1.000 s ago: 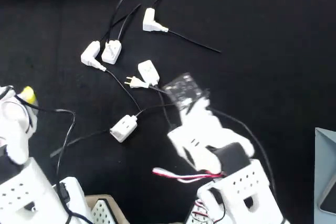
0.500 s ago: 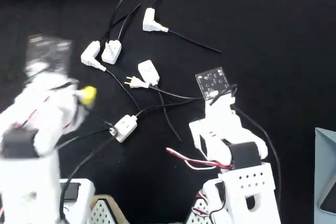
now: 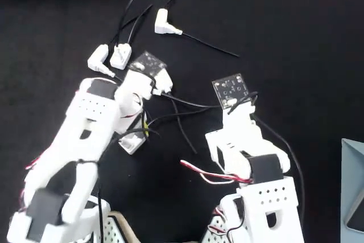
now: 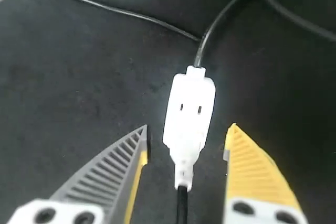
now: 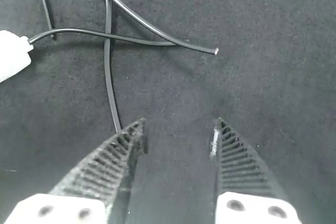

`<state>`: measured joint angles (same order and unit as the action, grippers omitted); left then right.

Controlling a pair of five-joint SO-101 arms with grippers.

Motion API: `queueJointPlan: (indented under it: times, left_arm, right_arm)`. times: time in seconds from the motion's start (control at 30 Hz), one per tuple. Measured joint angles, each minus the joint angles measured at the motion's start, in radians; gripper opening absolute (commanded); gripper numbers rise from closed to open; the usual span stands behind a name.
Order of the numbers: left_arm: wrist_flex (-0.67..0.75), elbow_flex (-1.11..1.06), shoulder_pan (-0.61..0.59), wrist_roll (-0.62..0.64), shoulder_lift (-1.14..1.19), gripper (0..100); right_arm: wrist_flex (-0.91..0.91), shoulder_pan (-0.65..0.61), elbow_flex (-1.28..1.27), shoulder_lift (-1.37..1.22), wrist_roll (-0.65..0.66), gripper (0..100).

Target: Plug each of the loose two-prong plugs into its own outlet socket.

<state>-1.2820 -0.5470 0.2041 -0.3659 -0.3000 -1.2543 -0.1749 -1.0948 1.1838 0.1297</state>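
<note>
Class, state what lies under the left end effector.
A white outlet socket, two slots up, lies on the black cloth below the open left end effector. The socket hides the cloth directly beneath it.

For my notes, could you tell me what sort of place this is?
Probably a robotics test bench: left arm, right arm, a black-clothed table, a loose plug and an outlet socket.

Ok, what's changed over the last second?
The left arm swung from the table's near left edge out to the middle; the left end effector, open, now straddles a white outlet socket. The right arm drew back from the middle towards its base, then held, right end effector open over bare cloth. Nothing was gripped or released; plugs, sockets and cables lie as before.
</note>
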Motion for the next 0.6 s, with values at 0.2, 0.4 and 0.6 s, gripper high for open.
queueJointPlan:
  times: [0.2,0.4,0.6]
  left_arm:
    - [0.1,-0.029,0.003,-0.006,0.147,24]
    - [0.212,-0.069,0.003,-0.006,0.264,16]
    - [0.244,-0.075,0.005,-0.008,0.288,3]
  right_arm:
    - [0.0,0.0,0.0,0.0,0.0,19.8]
    - [0.0,-0.002,0.0,0.0,0.0,19.8]
    - [0.0,-0.002,0.0,0.0,0.0,19.8]
